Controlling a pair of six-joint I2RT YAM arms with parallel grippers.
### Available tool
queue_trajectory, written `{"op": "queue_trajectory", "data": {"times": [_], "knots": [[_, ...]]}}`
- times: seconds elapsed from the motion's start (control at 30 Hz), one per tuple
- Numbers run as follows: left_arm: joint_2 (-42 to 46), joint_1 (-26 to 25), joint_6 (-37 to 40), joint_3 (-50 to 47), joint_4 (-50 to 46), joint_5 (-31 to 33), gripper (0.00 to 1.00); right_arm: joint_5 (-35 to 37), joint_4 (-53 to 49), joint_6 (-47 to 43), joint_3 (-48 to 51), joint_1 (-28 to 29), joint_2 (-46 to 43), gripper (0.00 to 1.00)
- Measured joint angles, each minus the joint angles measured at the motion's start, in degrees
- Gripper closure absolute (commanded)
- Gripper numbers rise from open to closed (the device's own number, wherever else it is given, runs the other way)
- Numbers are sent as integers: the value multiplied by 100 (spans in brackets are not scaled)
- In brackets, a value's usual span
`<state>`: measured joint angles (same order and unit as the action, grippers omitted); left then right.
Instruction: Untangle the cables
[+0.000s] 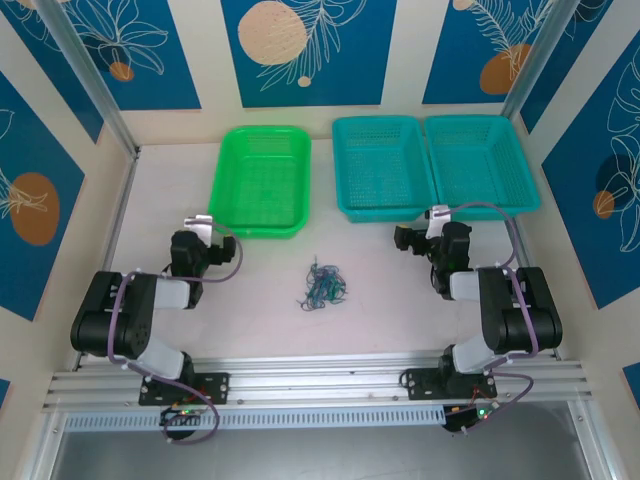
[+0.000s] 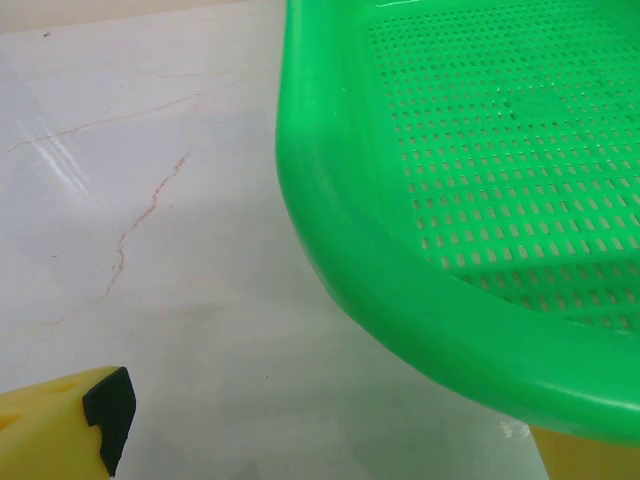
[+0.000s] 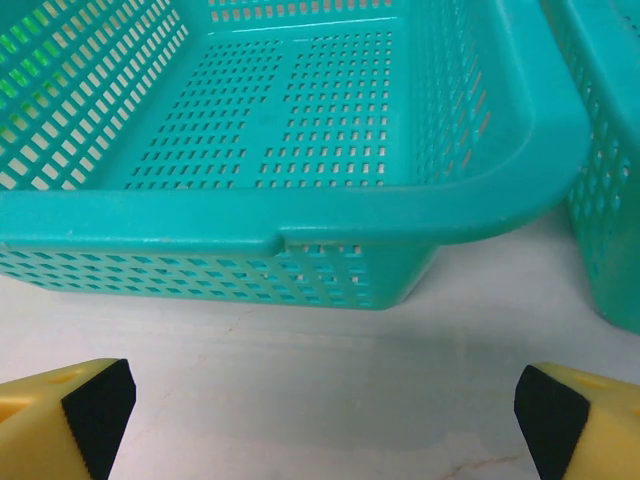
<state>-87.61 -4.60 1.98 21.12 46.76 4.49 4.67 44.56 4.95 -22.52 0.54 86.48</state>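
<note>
Left gripper [image 2: 325, 440] hangs spread wide by the green basket [image 2: 400, 300], right gripper [image 3: 325, 415] equally wide before a teal basket [image 3: 300, 215], cables [image 1: 322, 285] tangled between.

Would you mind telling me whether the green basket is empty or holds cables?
Empty: the green basket shows a bare perforated floor; the cables lie bunched on the table nearby.
</note>
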Motion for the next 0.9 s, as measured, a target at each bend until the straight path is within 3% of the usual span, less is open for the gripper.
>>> {"op": "queue_trajectory", "data": {"times": [0.73, 0.9], "knots": [[0, 0, 0, 0, 0, 0, 0, -162, -2, -4, 0, -74, -9, 1], [0, 0, 0, 0, 0, -2, 0, 411, -302, 13, 188, 271, -975, 1]]}}
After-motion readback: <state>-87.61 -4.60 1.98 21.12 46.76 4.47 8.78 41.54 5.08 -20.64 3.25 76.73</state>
